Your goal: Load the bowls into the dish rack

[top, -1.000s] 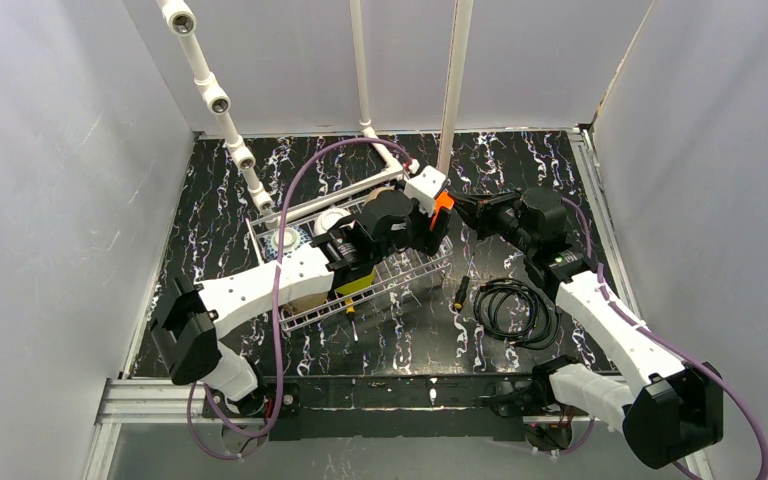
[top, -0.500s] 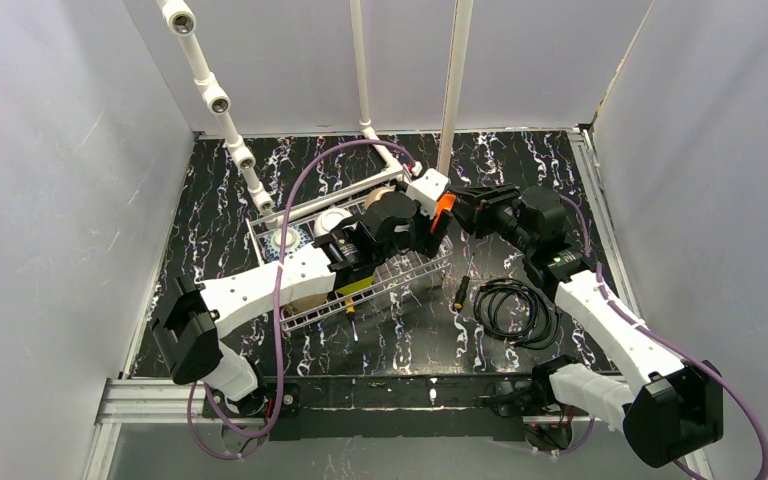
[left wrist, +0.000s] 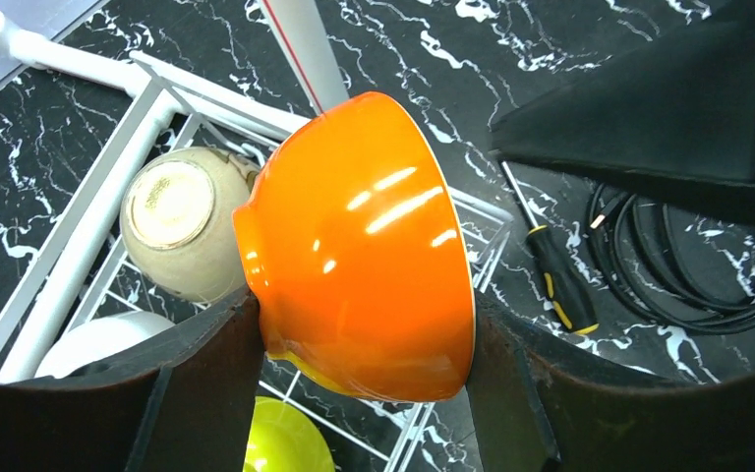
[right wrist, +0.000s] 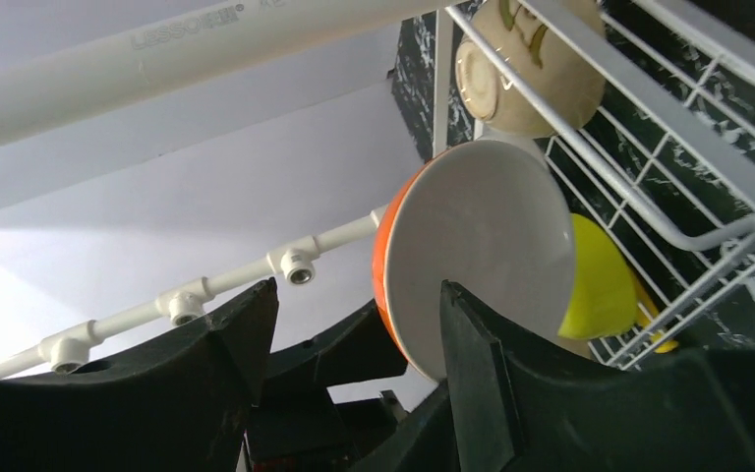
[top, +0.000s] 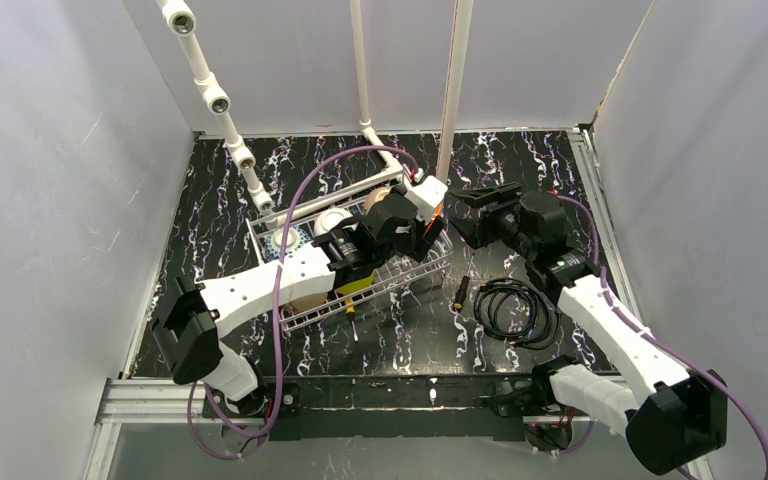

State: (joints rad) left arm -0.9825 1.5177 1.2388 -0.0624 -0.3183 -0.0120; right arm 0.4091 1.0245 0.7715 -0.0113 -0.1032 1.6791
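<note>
Orange bowl [left wrist: 364, 246] tight betw. L jaws, above dish rack [left wrist: 69, 236]; R jaws wide, just beside.

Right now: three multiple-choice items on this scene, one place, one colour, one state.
1. The screwdriver lies: A on the table right of the dish rack; B inside it; C under a bowl.
2. The orange bowl's inside: A white; B red; C blue.
3. The right fingers: A shut on the bowl; B open; C out of view.
1 A: top view shows it there. 2 A: seen from the right wrist. 3 B: they stand apart; the left fingers grip the bowl.
</note>
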